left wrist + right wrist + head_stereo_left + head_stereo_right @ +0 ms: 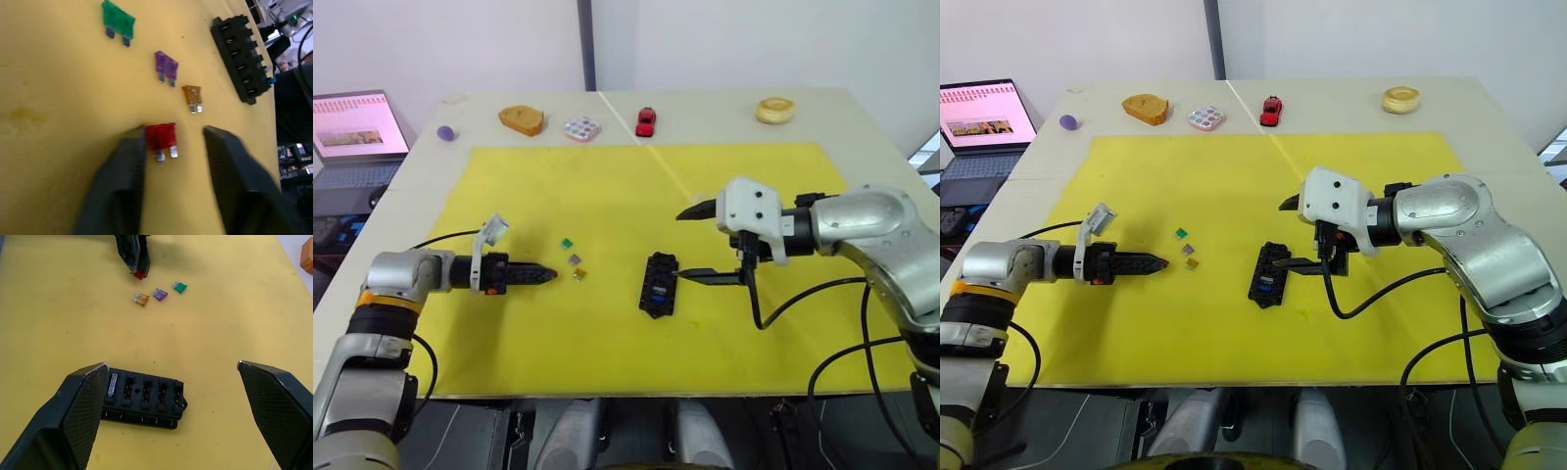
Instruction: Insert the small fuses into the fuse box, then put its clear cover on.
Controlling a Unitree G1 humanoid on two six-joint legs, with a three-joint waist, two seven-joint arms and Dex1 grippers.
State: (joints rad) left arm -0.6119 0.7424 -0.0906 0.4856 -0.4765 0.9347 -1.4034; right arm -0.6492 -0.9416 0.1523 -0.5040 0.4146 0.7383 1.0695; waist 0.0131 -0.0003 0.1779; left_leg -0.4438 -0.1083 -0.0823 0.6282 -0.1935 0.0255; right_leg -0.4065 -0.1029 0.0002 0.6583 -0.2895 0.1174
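1. Lying low on the yellow mat [607, 333]: left gripper [172, 142], fingers parted round a red fuse [161, 137] that touches one finger; not clamped.
2. Sitting mid-mat: black fuse box [659, 284], a blue fuse [655, 291] in one slot; a grey one [112, 384] showing in an end slot from the right wrist.
3. Hovering just right of the box: right gripper [700, 243], fingers spread wide, holding nothing.
4. Lying loose between left gripper and box: green fuse [567, 242], purple fuse [575, 258], amber fuse [579, 274].
5. Resting along the far table edge, well apart: purple ball [445, 132], wooden block [521, 119], dotted disc [581, 128], red toy car [646, 121], bagel [774, 110].
6. Standing beyond the table: open laptop [357, 132].
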